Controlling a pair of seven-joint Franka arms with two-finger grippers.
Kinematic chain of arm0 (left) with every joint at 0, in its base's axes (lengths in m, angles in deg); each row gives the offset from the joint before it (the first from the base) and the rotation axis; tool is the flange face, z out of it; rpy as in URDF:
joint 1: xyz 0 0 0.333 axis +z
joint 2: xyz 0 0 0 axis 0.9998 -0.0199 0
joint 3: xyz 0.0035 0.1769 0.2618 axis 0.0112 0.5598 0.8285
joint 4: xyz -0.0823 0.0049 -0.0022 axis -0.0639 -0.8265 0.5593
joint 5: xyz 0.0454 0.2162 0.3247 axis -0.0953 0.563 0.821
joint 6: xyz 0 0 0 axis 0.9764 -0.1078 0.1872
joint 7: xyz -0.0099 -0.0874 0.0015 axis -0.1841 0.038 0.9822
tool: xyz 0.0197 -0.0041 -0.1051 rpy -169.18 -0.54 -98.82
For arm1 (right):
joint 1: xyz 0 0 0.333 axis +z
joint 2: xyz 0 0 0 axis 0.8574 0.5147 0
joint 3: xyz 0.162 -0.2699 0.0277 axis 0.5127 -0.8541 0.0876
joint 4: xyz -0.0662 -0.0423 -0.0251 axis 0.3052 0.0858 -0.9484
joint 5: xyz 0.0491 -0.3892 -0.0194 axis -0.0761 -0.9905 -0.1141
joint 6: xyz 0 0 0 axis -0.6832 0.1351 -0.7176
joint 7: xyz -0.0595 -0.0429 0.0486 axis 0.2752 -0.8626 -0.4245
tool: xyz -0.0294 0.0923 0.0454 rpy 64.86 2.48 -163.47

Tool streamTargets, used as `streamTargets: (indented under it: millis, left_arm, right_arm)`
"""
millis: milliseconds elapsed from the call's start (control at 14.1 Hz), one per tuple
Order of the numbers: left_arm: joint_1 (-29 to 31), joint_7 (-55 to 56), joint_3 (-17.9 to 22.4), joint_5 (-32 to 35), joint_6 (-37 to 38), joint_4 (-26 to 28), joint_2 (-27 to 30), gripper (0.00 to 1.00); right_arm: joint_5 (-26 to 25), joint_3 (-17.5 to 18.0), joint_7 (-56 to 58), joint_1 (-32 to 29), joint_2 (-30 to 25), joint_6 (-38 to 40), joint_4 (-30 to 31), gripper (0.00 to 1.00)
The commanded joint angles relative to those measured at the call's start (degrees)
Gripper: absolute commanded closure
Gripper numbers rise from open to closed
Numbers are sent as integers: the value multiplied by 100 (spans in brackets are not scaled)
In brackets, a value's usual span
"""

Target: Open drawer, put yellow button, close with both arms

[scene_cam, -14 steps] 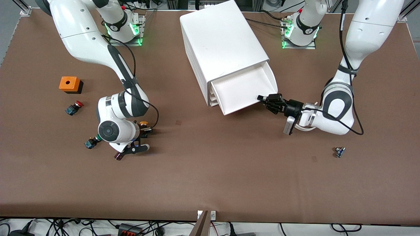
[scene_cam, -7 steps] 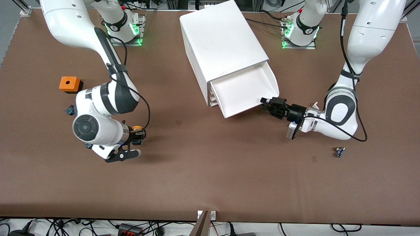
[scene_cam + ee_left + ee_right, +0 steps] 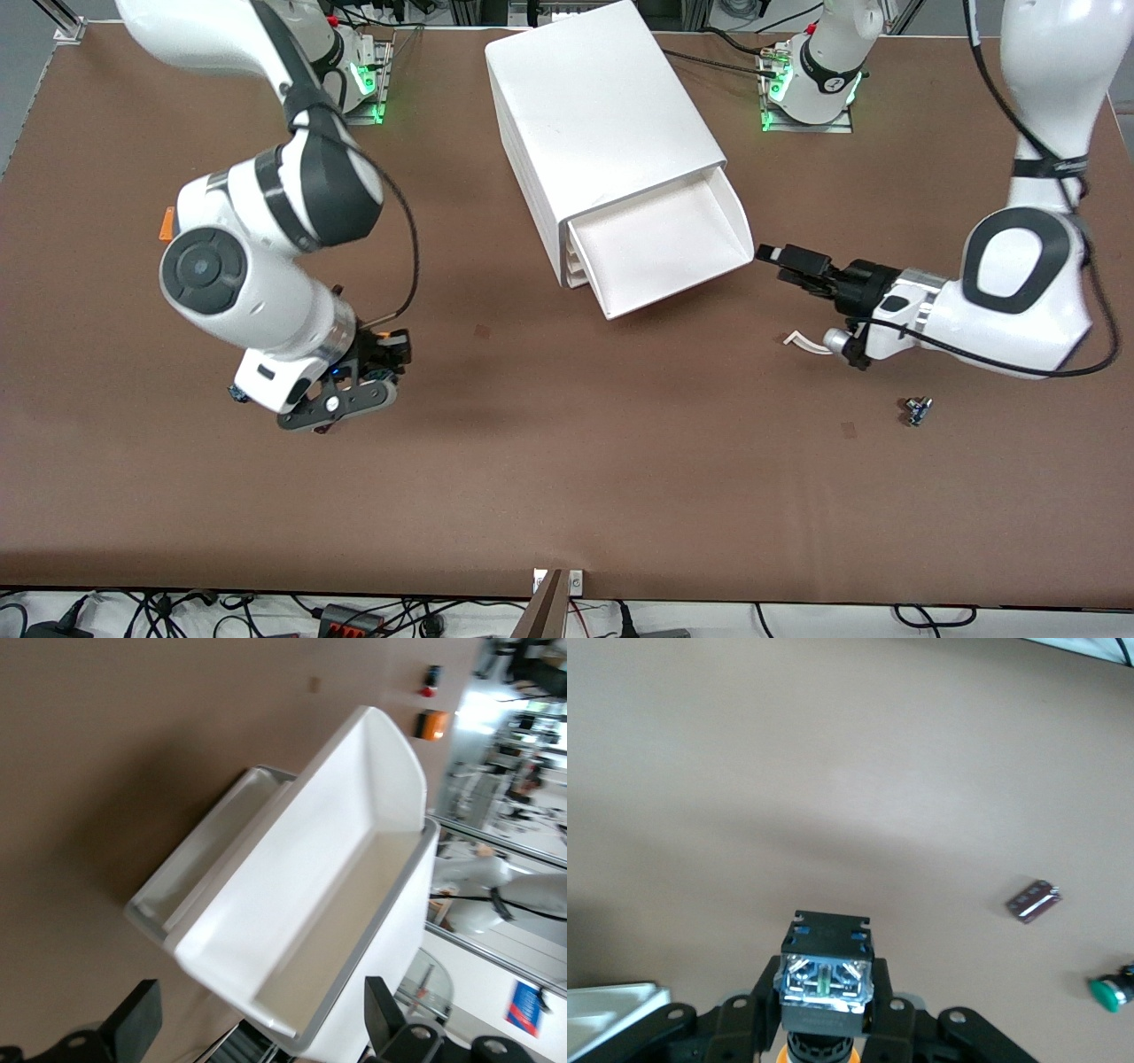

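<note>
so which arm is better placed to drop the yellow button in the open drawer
The right arm. Its tool is shut on the yellow button, lifted off the table toward the right arm's end. The left tool is open and holds nothing, beside the pulled-out drawer.

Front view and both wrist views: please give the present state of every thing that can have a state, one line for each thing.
Uppermost shallow white plastic drawer: pulled out of the cabinet, nothing inside.
Big white boxy cabinet: lower drawers nearly shut.
Small yellow-capped push button with dark body: gripped, lifted off the table.
Right end effector: shut on the button, over the brown table.
Left end effector: open, beside the drawer's front, holding nothing.
</note>
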Motion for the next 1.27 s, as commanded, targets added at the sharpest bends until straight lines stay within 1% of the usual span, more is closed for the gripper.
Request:
streamTargets:
  millis: [0, 141, 283, 354, 495, 566, 636, 848, 1202]
  left_arm:
    - [-81, 883, -37, 1102, 377, -847, -83, 0]
    - [-195, 1245, -169, 2322, 543, -1313, 57, 0]
    - [-458, 1246, -187, 3412, 728, -1604, 58, 0]
    - [-555, 1255, -187, 3758, 729, -1770, 58, 0]
    - [-600, 1255, -143, 3840, 589, -2174, -47, 0]
    - [-583, 1255, -143, 3840, 362, -2289, -152, 0]
    - [-591, 1264, -108, 3849, 203, -2290, -153, 0]
    - [-600, 1264, -99, 4024, 184, -2255, -144, 0]
    - [-556, 1273, -108, 4042, 166, -2238, -127, 0]
  right_arm:
    - [39, -29, -755, 533, -128, 46, -182, 100]
    - [47, -12, -1300, 842, -93, -6, -350, 100]
    - [39, -12, -1897, 1228, -84, -207, -350, 100]
    - [39, -12, -2310, 1430, -84, -400, -350, 100]
    - [30, -20, -2638, 1782, -41, -699, -350, 100]
    - [30, -29, -2665, 1879, 12, -744, -350, 100]
    - [38, -20, -2674, 1958, 30, -797, -350, 100]
    - [47, 14, -2700, 2196, 161, -1078, -350, 100]
    - [39, 59, -2683, 2539, 478, -1210, -359, 100]
